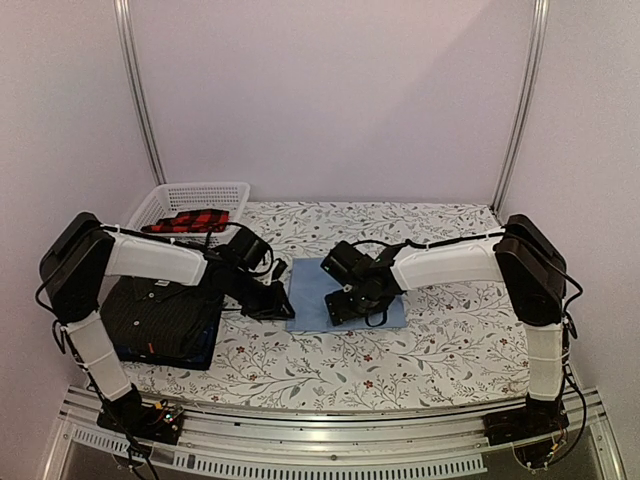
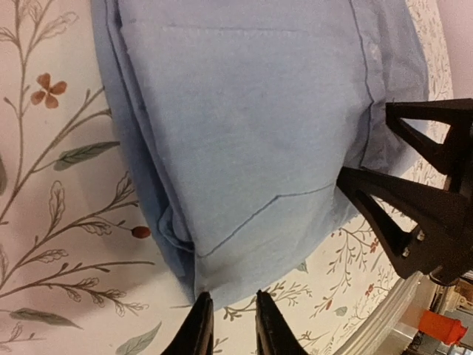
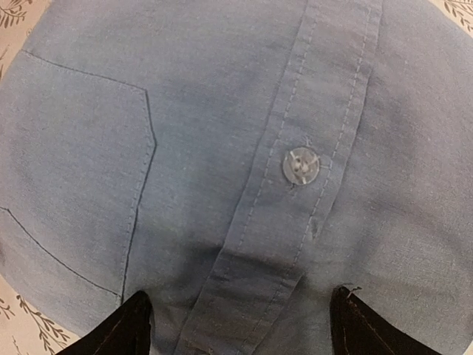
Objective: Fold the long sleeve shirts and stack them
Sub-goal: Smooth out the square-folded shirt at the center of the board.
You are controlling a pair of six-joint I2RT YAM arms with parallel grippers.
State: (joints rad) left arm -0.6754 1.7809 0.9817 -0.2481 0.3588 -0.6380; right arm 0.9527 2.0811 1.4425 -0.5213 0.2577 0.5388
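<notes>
Folded light blue cotton shirt [image 1: 345, 293], table centre. Left gripper [image 2: 228, 319] near-closed at its 9 o'clock corner, nothing visibly pinched; right gripper [image 3: 240, 325] wide open, empty, over placket. Pinch all layers; lift level toward black pinstriped stack [image 1: 160, 315], 9 o'clock.

Lab rig, aluminium frame [image 1: 140, 110] (bare walls), floral tablecloth [image 1: 440, 340]

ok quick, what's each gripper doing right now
Left gripper: nearly shut at the corner of the light blue shirt; holding it cannot be told.
Right gripper: open, over the same shirt.

We see one folded shirt [image 1: 312, 290] in the middle of the table [image 1: 440, 350], a shirt stack [image 1: 160, 320] left, basket [image 1: 190, 200] behind.
</notes>
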